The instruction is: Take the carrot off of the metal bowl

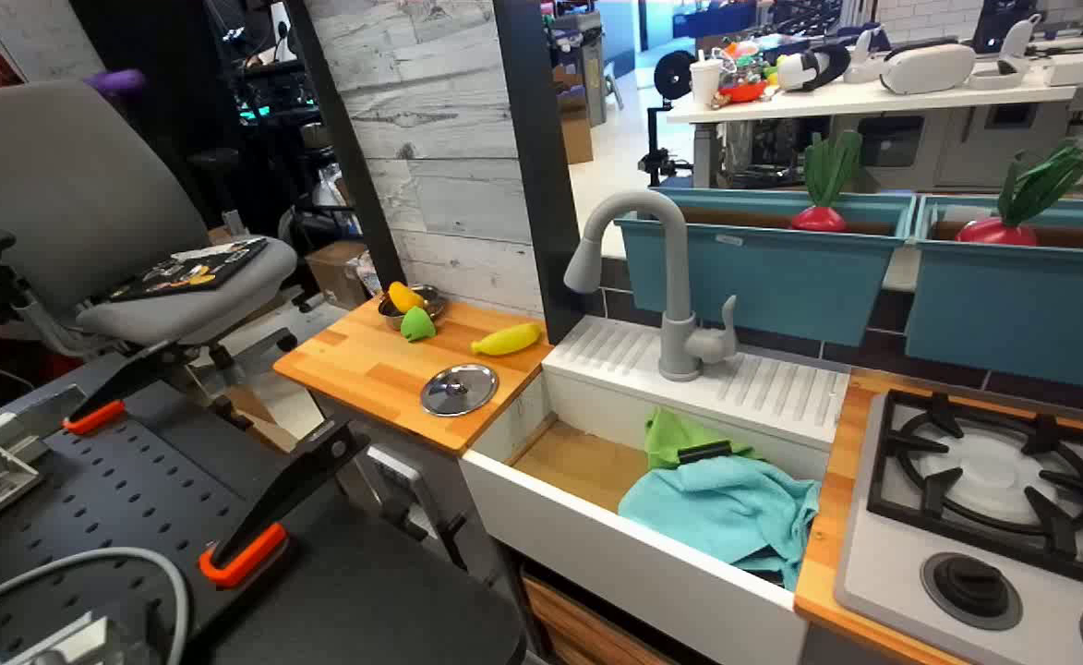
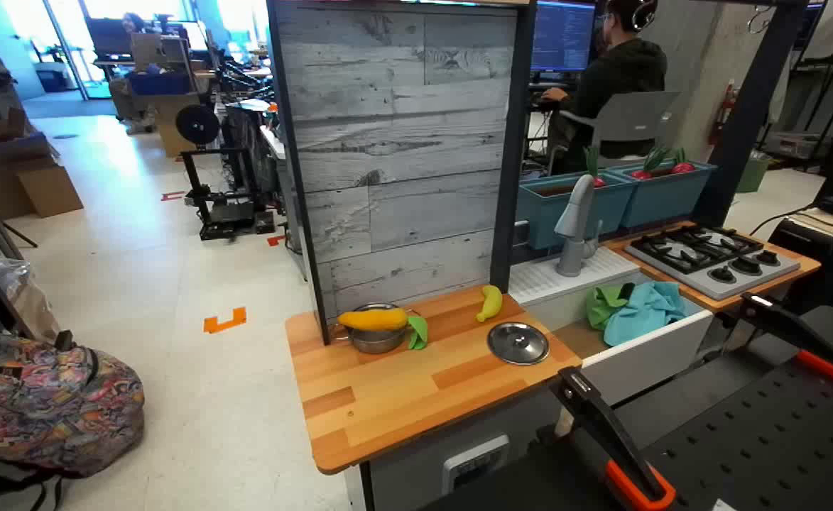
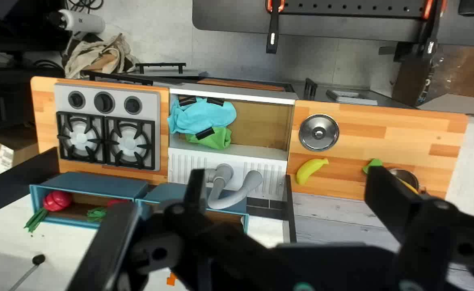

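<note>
The carrot has an orange-yellow body (image 1: pixel 404 296) and a green leafy top (image 1: pixel 417 323). It lies across the rim of the metal bowl (image 1: pixel 432 305), with the green top hanging over the side. The carrot (image 2: pixel 370 319) and the bowl (image 2: pixel 377 343) also show in an exterior view, on the wooden counter. In the wrist view my gripper (image 3: pixel 286 173) is open and empty, high above the scene. Its right finger hides much of the carrot (image 3: pixel 409 186) and part of the bowl (image 3: pixel 410 176). The gripper shows in neither exterior view.
A yellow banana (image 2: pixel 490 304) and a round metal lid (image 2: pixel 518 343) lie on the counter (image 2: pixel 388 397). A grey wood-pattern wall (image 2: pixel 402 213) stands behind the bowl. A sink with cloths (image 1: pixel 726 508), a grey faucet (image 1: pixel 678 277) and a stove (image 1: pixel 993 480) stand beside the counter.
</note>
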`<state>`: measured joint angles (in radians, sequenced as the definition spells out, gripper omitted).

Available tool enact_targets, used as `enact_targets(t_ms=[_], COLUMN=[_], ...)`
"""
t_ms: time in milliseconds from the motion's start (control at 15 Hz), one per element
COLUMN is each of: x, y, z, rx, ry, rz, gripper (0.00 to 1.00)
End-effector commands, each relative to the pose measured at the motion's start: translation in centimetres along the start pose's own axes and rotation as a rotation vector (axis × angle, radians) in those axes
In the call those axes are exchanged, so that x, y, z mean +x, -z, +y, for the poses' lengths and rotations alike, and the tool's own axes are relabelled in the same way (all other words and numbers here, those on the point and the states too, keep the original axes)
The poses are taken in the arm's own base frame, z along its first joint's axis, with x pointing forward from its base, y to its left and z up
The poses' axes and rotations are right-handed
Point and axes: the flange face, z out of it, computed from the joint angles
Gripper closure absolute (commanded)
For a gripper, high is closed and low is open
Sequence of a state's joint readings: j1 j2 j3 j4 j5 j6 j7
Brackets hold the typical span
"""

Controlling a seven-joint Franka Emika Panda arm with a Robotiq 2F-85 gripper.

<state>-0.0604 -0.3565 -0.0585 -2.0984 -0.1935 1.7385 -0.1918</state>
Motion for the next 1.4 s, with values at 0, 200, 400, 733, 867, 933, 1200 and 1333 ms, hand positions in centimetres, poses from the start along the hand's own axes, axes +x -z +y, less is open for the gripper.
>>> enact_targets(t_ms=[0, 200, 400, 733, 867, 933, 1200, 1333], x=[0.0, 0.0, 0.0, -0.4, -1.5, -1.9, -5.1, -6.9], y=[0.1, 0.2, 0.2, 0.0, -0.7, -1.1, -4.3, -6.6], z=[0.0, 0.0, 0.0, -0.3, -1.1, -1.3, -1.5, -1.6], rx=[0.0, 0.0, 0.0, 0.045, 0.107, 0.142, 0.274, 0.279], ry=[0.0, -0.001, -0.001, 0.028, 0.082, 0.115, 0.213, 0.235], rz=[0.001, 0.003, 0.003, 0.0, 0.013, 0.014, 0.002, -0.021], gripper=[0.0, 0.0, 0.0, 0.0, 0.0, 0.0, 0.0, 0.0])
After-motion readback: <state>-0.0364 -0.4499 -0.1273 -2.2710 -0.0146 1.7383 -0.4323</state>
